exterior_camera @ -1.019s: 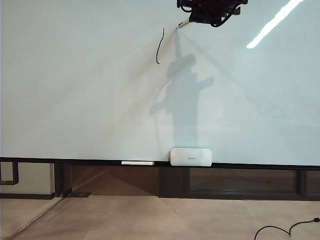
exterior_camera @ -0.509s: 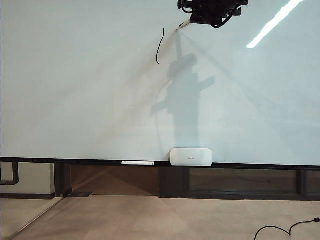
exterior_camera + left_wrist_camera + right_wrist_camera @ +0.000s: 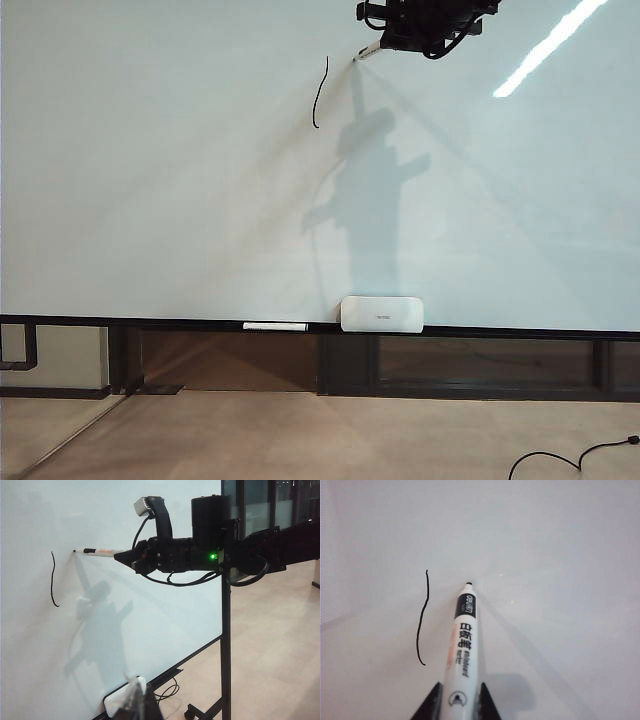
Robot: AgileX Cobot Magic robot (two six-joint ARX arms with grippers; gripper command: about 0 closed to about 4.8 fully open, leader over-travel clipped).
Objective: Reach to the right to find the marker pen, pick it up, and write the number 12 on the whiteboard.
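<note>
Right fingers (image 3: 458, 700) round marker pen (image 3: 462, 652), tip at whiteboard (image 3: 150, 200).

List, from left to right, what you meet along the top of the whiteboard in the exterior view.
Drawn black stroke → marker pen, tip at the whiteboard → right gripper shut on it.

A white rounded box (image 3: 381, 313) sits beside a slim white stick (image 3: 275, 325).
</note>
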